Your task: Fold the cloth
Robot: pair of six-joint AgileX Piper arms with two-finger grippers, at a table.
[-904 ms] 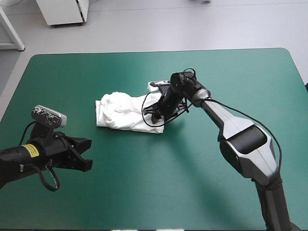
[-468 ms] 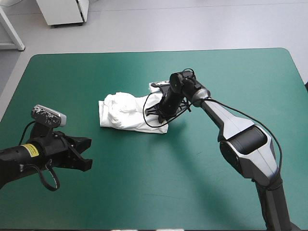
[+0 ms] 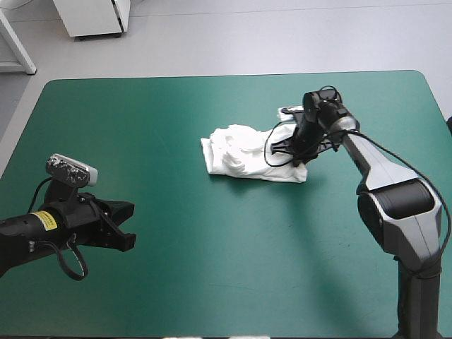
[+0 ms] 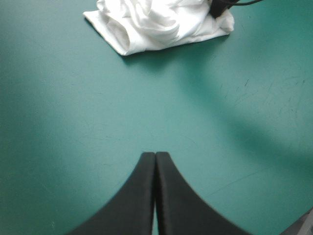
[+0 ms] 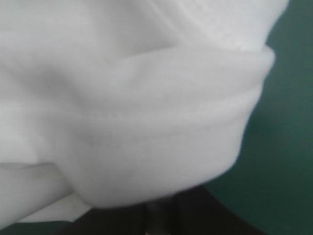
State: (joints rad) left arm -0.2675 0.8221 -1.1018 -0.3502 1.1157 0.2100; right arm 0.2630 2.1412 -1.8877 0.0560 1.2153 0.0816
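Observation:
The white T-shirt (image 3: 240, 152) lies as a crumpled bundle right of the table's middle. My right gripper (image 3: 299, 147) sits at the bundle's right end, shut on the T-shirt. In the right wrist view the T-shirt (image 5: 137, 98) fills almost everything as folds with a stitched hem, and the right gripper (image 5: 155, 208) shows only as dark fingers under the cloth. My left gripper (image 3: 124, 226) hovers near the table's front left, shut and holding nothing. In the left wrist view the left gripper (image 4: 155, 156) forms one pointed arch, with the T-shirt (image 4: 156, 22) well ahead of it.
Bare teal-green cover (image 3: 212, 268) stretches between the left gripper and the T-shirt. The table's far edge (image 3: 233, 75) runs behind the bundle, and the rounded right corner (image 3: 424, 78) lies beyond the right arm.
The right gripper has slid to the right across the table, dragging the T-shirt bundle with it. The left arm has stayed still.

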